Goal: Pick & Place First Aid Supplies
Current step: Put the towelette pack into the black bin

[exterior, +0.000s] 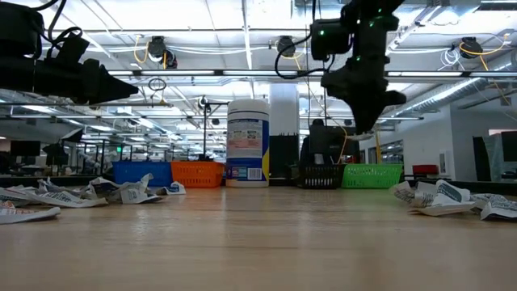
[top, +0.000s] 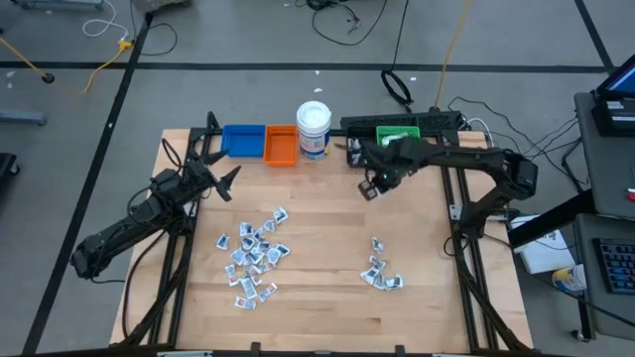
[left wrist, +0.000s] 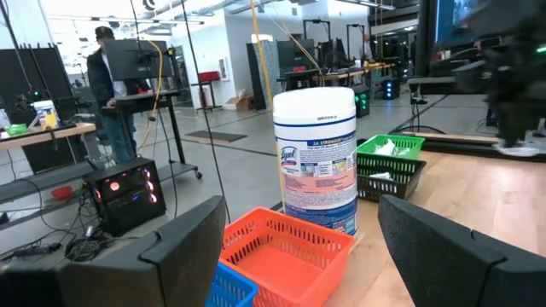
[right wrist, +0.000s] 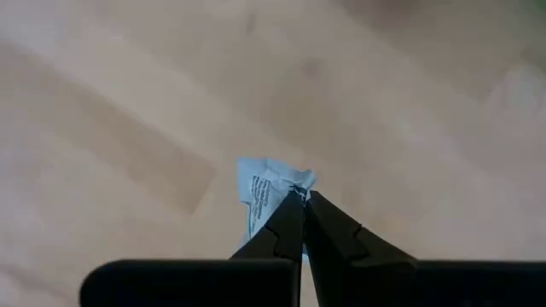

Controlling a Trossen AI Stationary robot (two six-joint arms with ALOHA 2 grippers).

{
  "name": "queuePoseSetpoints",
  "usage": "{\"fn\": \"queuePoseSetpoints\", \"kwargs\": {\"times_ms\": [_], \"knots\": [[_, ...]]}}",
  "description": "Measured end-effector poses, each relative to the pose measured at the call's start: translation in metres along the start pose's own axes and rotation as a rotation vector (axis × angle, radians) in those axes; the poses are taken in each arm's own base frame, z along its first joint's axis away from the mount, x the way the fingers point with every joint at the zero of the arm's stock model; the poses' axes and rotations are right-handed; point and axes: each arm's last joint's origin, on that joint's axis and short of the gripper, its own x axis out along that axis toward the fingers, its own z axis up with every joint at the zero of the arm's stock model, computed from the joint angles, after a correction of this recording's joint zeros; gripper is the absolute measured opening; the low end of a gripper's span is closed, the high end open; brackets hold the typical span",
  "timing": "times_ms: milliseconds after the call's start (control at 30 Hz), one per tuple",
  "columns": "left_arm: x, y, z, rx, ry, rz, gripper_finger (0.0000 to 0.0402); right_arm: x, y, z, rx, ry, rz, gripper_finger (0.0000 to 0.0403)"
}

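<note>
A small white packet (right wrist: 271,194) is pinched at the tips of the right gripper (right wrist: 300,198), held above the table, just short of what is probably the green bin (top: 397,130). The left gripper (top: 224,181) is held wide open and empty near the blue bin (top: 243,140).

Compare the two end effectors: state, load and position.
The left end effector is open and empty; the right end effector is shut on a packet. The left hangs near the blue bin, the right near the green bin. Both are raised off the table.
</note>
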Motion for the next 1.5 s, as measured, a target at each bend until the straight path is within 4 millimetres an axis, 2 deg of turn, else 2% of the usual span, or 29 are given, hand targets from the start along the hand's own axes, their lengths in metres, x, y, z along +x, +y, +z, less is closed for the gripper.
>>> {"fn": "queuePoseSetpoints", "kwargs": {"times_ms": [333, 700, 833, 1033, 1167, 1300, 1500], "knots": [[0.000, 0.000, 0.000, 0.000, 0.000, 0.000, 0.0310, 0.014, -0.040, 0.066, 0.047, 0.003, -0.013, 0.0000], [0.000, 0.000, 0.000, 0.000, 0.000, 0.000, 0.0310, 0.019, -0.058, 0.137, 0.046, -0.033, 0.040, 0.0000], [0.000, 0.000, 0.000, 0.000, 0.000, 0.000, 0.0310, 0.018, -0.062, 0.157, 0.036, -0.052, 0.042, 0.0000], [0.000, 0.000, 0.000, 0.000, 0.000, 0.000, 0.0310, 0.023, -0.066, 0.164, 0.037, -0.053, 0.039, 0.0003], [0.000, 0.000, 0.000, 0.000, 0.000, 0.000, 0.0310, 0.023, -0.064, 0.166, -0.014, -0.074, 0.039, 0.0022], [0.000, 0.000, 0.000, 0.000, -0.001, 0.000, 0.0310, 0.023, -0.064, 0.166, -0.025, -0.073, 0.040, 0.0064], [0.000, 0.000, 0.000, 0.000, 0.000, 0.000, 0.0310, 0.019, -0.064, 0.164, -0.021, -0.071, 0.039, 0.0150]]}}
